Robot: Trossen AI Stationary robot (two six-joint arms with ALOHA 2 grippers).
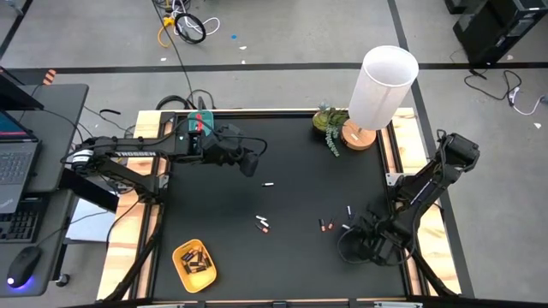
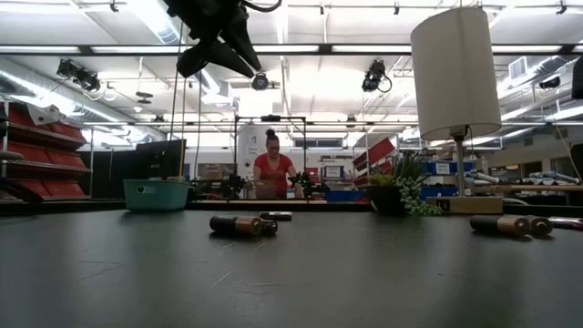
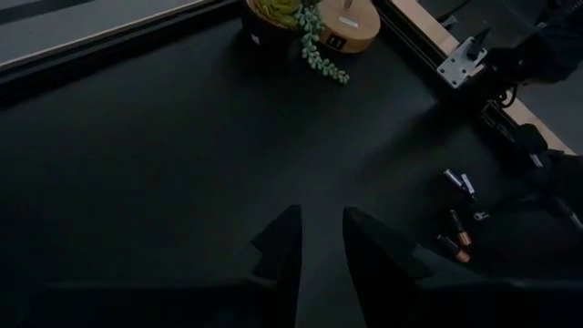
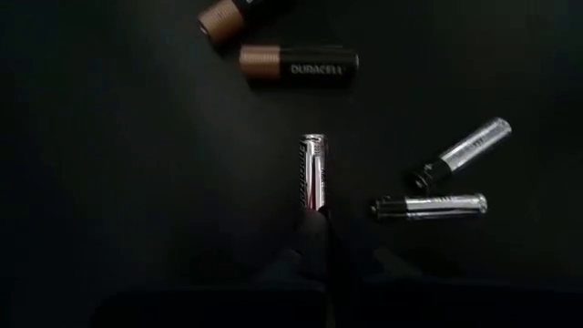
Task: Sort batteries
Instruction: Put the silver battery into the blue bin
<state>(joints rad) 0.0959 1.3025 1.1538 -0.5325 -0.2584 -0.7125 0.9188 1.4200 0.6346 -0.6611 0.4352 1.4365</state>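
Batteries lie scattered on the black tabletop (image 1: 214, 205): one pale battery (image 1: 268, 184) near the middle of the high view, a pair (image 1: 262, 224) below it, and a group (image 1: 336, 224) at the lower right beside the right claw (image 1: 348, 229). More lie in the yellow tray (image 1: 177, 258) at the lower left. In the right wrist view the right claw (image 4: 317, 228) is closed on the end of a silvery battery (image 4: 312, 169). The left claw (image 3: 319, 246) hangs slightly open and empty at the upper left of the high view. These cells look light, stiff and smooth, so they probably roll and slip; a hold across the middle seems safer than one on the end.
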